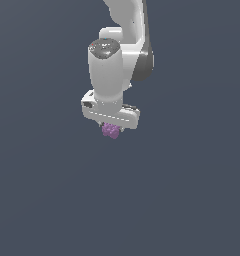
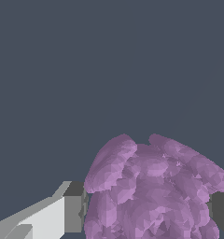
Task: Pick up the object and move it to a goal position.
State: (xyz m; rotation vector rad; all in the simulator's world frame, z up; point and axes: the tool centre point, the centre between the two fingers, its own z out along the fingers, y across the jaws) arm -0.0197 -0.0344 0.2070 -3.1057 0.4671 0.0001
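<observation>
Plain dark slate backdrop behind white pincer (image 1: pixel 112 129) clamped on purple lumpy ball (image 1: pixel 111 131), fingers (image 2: pixel 75 214) against its sides.

We are looking at a flat, plain dark slate-grey ground surface (image 1: pixel 47 200) that is filling the exterior view edge to edge. It is showing no seams, edges or markings that we can make out. In the wrist view the same uniform grey surface (image 2: pixel 86 60) is spreading behind everything. We cannot tell whether anything is resting directly on it.
</observation>
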